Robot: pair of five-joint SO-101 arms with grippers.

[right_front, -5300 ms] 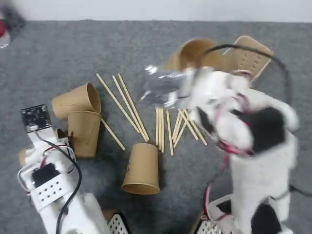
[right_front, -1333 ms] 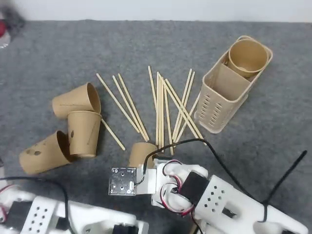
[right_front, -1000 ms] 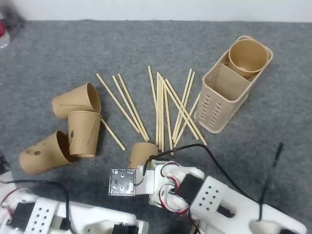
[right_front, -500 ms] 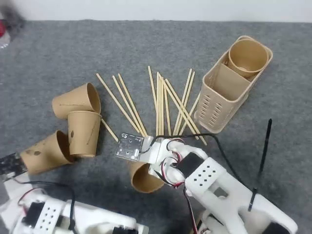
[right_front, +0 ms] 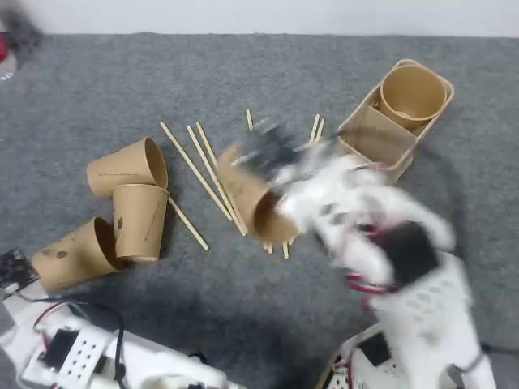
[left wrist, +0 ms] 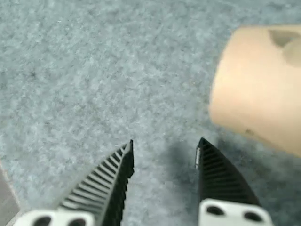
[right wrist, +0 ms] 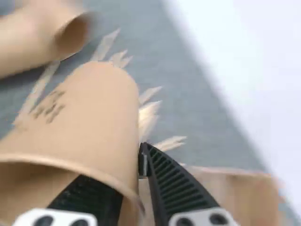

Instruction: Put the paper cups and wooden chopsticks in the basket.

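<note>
The paper cup (right_front: 253, 198) that lay on its side near the front of the desk 1.3 s ago was tilted by 0.5 s ago. It is now lifted clear of the desk and hangs tilted over the chopsticks (right_front: 212, 174), mouth toward the front, closer to the basket (right_front: 377, 139). The right claw (right wrist: 134, 160), previously low at the cup, now clamps the cup's rim with one finger inside and one outside. The right arm has swung from the front edge to the middle of the desk, is motion-blurred, and covers most of the middle group of chopsticks that lay exposed. The left arm's wrist board (right_front: 12, 271) has come into view at the edge beside the leftmost lying cup (right_front: 73, 255).
</note>
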